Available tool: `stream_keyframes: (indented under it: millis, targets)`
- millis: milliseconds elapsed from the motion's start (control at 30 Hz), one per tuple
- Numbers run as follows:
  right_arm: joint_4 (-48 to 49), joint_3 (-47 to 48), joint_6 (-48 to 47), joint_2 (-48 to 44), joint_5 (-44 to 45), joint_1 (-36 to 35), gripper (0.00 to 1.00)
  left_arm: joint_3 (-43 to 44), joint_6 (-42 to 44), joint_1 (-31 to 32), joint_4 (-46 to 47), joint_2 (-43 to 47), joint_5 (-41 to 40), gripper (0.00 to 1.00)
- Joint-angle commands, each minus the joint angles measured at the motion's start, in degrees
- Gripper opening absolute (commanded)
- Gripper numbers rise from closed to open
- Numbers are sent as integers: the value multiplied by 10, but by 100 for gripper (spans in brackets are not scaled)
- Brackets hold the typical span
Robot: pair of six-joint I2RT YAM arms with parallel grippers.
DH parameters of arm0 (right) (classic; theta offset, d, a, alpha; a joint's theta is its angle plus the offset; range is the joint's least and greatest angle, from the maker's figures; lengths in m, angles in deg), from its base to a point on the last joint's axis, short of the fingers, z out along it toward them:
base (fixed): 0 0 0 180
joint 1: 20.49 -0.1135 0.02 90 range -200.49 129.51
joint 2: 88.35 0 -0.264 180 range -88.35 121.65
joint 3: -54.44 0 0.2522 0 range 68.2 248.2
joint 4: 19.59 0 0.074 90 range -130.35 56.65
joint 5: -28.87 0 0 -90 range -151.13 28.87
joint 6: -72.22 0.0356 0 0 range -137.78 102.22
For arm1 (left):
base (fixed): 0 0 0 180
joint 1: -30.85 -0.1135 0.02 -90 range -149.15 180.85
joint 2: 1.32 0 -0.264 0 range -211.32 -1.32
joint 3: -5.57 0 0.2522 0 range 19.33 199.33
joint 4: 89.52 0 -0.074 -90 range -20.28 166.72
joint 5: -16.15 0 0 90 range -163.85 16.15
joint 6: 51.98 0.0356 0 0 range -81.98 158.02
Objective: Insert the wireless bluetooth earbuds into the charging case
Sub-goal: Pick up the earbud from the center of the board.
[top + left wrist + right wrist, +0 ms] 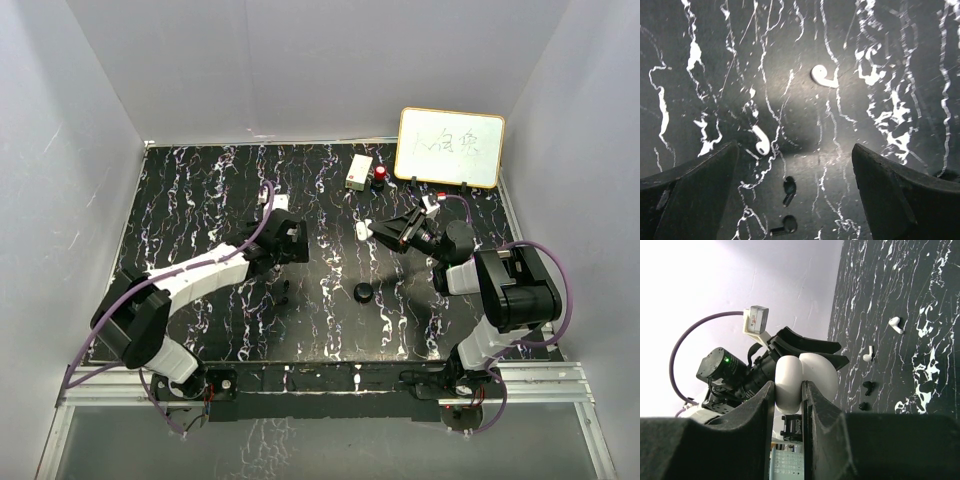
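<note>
Bright from above, murky at the wrists.
In the top view, even light floods the white walls (pixel 300 70), and the dark surface (pixel 220 190) stays crisp with short, soft shadows. The left wrist view is dim, with a pale pool of glare mid-frame, dark corners and blurred jaws. In the right wrist view the wall washes out and the near jaws are soft.

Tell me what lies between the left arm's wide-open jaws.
In the left wrist view, two black earbuds lie on the marbled table in that gap; a white earbud sits just beyond.
</note>
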Motion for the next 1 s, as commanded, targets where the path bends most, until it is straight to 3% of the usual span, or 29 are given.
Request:
stream_keyframes:
  millis: [0, 200, 567, 967]
  targets:
    - [-15, 21, -43, -27, -9, 4, 0, 19, -3, -14, -70, -5, -14, 92]
    - [-49, 25, -64, -36, -13, 4, 0, 11, -10, -18, -96, -20, -3, 84]
    - [-46, 23, -64, -35, -14, 4, 0, -14, -23, -24, -47, -45, 59, 84]
    - [-40, 10, -65, -37, -10, 4, 0, -18, 8, -25, -41, -65, 34, 70]
